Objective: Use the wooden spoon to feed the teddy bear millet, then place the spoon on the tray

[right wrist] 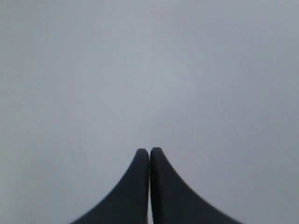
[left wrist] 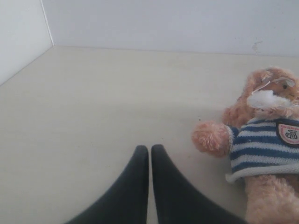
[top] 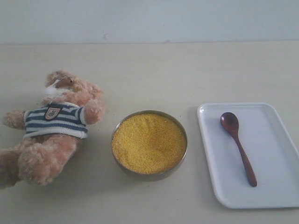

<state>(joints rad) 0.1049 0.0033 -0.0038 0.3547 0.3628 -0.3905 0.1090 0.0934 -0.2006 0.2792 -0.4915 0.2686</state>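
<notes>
The teddy bear lies on its back at the left of the table in its striped shirt; the left wrist view shows the teddy bear too. Yellow millet fills a metal bowl at the centre. The dark wooden spoon lies on the white tray at the right, bowl end toward the back. Neither gripper appears in the exterior view. My left gripper is shut and empty over bare table beside the bear's arm. My right gripper is shut and empty, facing a plain grey surface.
The beige table runs back to a pale wall. A second wall meets it at a corner in the left wrist view.
</notes>
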